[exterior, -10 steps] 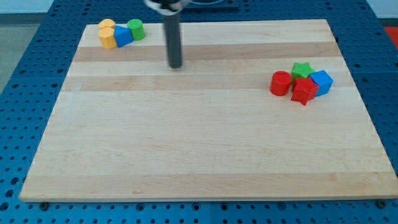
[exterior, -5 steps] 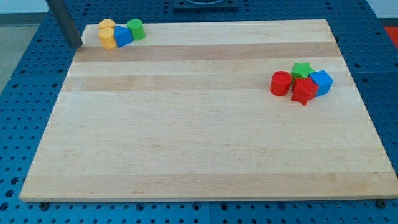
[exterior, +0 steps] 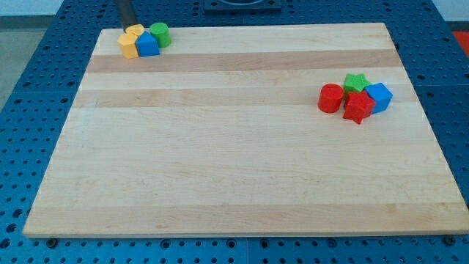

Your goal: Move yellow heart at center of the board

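Board's top-left (exterior: 102, 44) — tip (exterior: 127, 24) beside yellow heart (exterior: 135, 31)

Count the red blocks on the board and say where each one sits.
2, both in the right-hand cluster: a red cylinder block at the cluster's left edge, and a red star-like block at its bottom, touching the blue block.

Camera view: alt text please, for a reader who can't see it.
My tip sits just above a top-left cluster: two yellow blocks, a blue block and a green block. Red, green and blue blocks cluster at the wooden board's right.
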